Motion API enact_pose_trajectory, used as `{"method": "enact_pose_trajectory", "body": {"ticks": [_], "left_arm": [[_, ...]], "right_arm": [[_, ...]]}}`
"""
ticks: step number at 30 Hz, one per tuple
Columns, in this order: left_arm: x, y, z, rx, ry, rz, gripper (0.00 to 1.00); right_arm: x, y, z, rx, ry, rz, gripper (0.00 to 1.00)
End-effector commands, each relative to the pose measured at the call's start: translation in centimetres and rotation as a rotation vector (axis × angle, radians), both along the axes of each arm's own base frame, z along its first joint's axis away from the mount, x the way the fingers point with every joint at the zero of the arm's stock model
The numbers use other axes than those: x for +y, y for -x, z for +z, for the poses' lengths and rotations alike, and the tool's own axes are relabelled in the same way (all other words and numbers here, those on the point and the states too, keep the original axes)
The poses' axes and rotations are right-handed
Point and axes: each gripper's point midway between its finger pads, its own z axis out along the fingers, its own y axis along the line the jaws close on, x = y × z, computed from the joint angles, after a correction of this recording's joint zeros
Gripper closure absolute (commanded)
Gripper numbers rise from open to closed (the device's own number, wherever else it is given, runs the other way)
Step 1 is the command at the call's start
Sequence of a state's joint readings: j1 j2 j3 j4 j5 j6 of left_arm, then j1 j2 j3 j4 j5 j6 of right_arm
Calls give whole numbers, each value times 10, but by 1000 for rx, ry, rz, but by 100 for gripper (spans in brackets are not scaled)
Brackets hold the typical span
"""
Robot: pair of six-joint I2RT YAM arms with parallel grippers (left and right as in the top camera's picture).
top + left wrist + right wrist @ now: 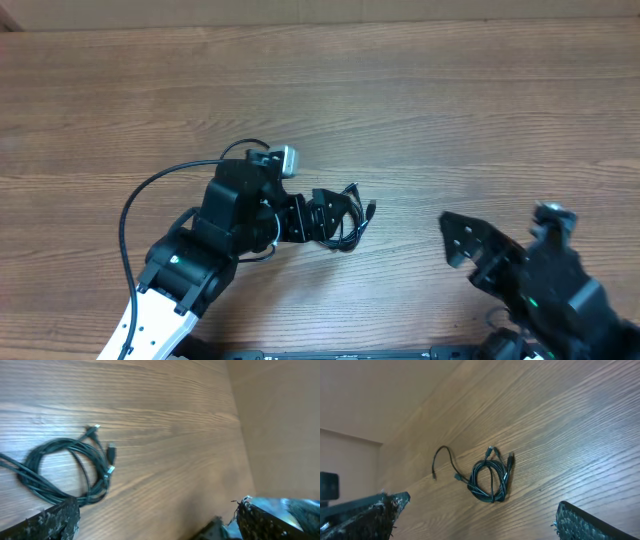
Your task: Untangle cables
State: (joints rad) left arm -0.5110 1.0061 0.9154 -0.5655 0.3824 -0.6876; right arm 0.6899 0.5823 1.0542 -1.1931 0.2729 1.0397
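Observation:
The cables are two thin black cords lying together in a loose tangled coil on the wooden table, with small plugs sticking out on the right side. My left gripper hangs open over the coil's left edge and hides part of it. In the left wrist view the cables lie just beyond the left finger, and nothing sits between the jaws of the left gripper. My right gripper stands open well to the right of the coil. In its wrist view the cables lie ahead of the right gripper, with one loose end trailing left.
The left arm's own thick black cable arcs over the table to the left of that arm. The table's far edge runs along the top of the overhead view, and a beige wall stands behind it.

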Motion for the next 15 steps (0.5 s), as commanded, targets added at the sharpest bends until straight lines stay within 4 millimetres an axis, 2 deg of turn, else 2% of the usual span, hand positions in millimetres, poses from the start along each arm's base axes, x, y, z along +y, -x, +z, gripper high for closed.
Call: {"method": "enact_pose_trajectory", "body": {"ticks": [1, 5, 8, 11, 13, 15], "left_arm": [[9, -9, -5, -46, -74, 37, 0], [22, -22, 6, -63, -140, 117, 0], [39, -34, 25, -87, -230, 198, 0], [46, -42, 45, -85, -303, 221, 0], [49, -46, 53, -73, -362, 214, 0], [56, -51, 54, -45, -444, 219, 0]], "right_arm": [[-12, 9, -7, 9, 28, -16, 0], [-16, 21, -26, 115, 0, -57, 6], [-2, 24, -44, 191, -65, -45, 6], [7, 23, -69, 240, -57, -23, 6], [12, 22, -86, 269, -52, -12, 6], [17, 24, -94, 297, -68, -2, 6]]}}
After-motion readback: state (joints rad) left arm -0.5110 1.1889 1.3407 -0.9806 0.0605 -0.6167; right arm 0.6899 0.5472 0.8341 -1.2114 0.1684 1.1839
